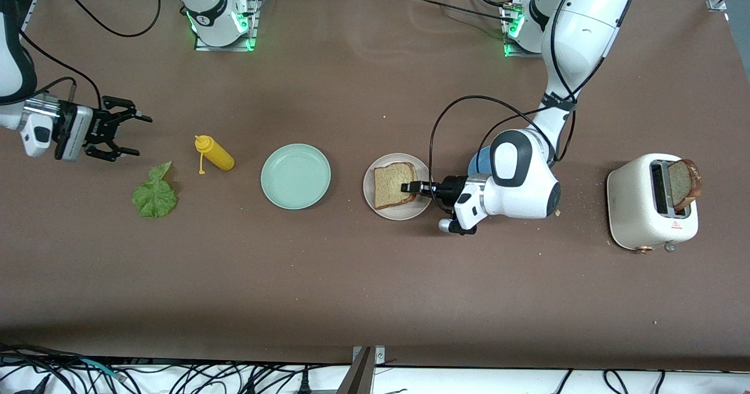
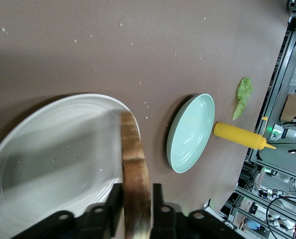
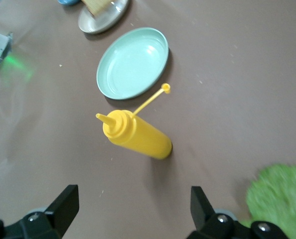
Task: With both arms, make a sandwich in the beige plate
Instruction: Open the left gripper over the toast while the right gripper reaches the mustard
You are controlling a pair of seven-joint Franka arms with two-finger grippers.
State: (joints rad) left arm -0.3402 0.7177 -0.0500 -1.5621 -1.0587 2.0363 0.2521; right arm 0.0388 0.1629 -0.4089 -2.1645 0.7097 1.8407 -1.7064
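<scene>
Nearest your camera stands the toaster point(image 1: 651, 203), a brown slice point(image 1: 684, 183) in its slot, well apart from the beige plate point(image 1: 398, 186). Above that plate hangs one brown toast slice point(image 1: 394, 184). Note the left gripper point(image 1: 410, 187): its jaws flank the slice's edge, apparently barely gripping. Beside the plate sits the mint plate point(image 1: 296, 176), then the yellow bottle point(image 1: 214, 153) and lettuce point(image 1: 154, 193). Above the lettuce, the right gripper point(image 1: 130, 134) moves, spread wide.

Left gripper point(image 1: 408, 187) raised; right gripper point(image 1: 130, 134) spread.

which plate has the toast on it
None: the left gripper holds the toast slice above the beige plate. The mint green plate beside it holds nothing.
</scene>
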